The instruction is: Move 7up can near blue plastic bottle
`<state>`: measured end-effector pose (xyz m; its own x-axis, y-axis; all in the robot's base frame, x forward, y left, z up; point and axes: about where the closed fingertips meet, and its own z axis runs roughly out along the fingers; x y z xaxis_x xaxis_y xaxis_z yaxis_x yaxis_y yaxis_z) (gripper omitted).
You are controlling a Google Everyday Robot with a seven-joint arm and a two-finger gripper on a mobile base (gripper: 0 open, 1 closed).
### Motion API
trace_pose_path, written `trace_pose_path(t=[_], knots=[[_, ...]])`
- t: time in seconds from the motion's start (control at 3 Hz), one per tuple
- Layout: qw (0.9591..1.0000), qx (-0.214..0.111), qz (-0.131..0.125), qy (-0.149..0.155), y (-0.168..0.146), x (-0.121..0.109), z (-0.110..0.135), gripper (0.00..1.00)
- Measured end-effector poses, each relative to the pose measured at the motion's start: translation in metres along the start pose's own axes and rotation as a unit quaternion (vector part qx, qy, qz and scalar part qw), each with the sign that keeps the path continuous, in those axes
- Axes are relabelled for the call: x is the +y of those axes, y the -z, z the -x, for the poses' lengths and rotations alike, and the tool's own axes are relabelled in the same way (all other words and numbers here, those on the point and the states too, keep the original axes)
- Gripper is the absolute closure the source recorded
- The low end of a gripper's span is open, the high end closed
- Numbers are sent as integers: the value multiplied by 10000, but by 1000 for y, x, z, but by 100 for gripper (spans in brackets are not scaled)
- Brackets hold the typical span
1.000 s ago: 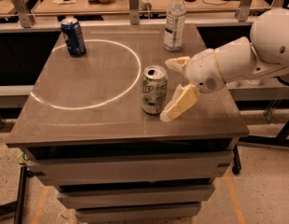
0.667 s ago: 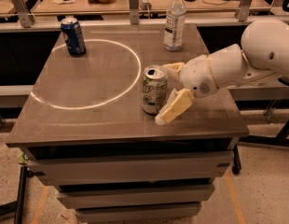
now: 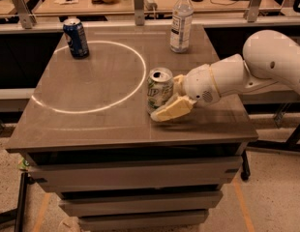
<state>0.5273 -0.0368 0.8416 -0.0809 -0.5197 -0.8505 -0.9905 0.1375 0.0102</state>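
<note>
Straddling 7up can (image 3: 158,88), gripper (image 3: 167,98) spread

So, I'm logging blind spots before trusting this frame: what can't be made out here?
In the camera view:
7up can: lower right side hidden by the gripper at its right.
blue plastic bottle: label print too small to read.
arm: cut off by the right edge.
dark blue can: branding blurred.

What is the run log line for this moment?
7up can: upright, table front right | claw: at 7up can | blue plastic bottle: upright, far edge, apart from can
</note>
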Motion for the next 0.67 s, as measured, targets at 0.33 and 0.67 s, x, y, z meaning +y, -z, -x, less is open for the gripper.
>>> trace_pose_path(t=[0.33,0.67], knots=[[9999,-82,-75,-80,3,-1,-3,62],[9966,-211,-710,-358,29,-17,-3,87]])
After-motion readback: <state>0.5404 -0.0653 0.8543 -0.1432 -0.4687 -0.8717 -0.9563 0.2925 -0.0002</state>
